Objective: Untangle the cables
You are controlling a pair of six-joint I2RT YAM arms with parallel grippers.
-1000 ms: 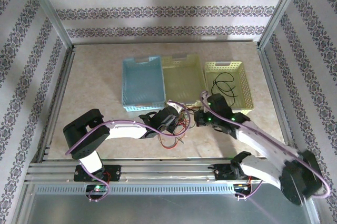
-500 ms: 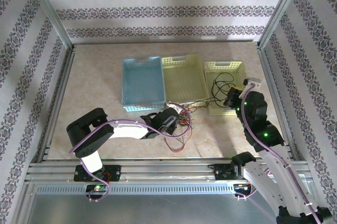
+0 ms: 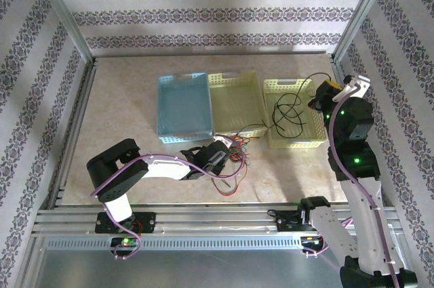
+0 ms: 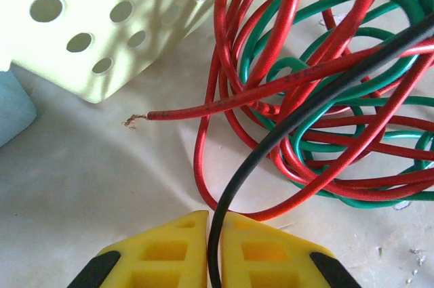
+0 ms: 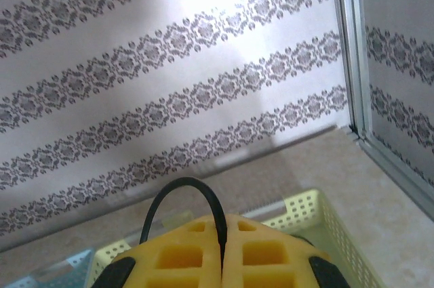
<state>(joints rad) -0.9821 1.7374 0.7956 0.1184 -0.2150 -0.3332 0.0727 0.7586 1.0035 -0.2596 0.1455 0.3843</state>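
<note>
Both my grippers are clamped on black cable: left gripper low by the red-green tangle on the table, right gripper high over the right-hand yellow basket, probably the same strand, so a hard pull could cinch the knot or slip my pinch

Red cable & green cable are looped together in a tangle on the surface. Black cable is laid across it, pinched in left pincer & right pincer.
</note>
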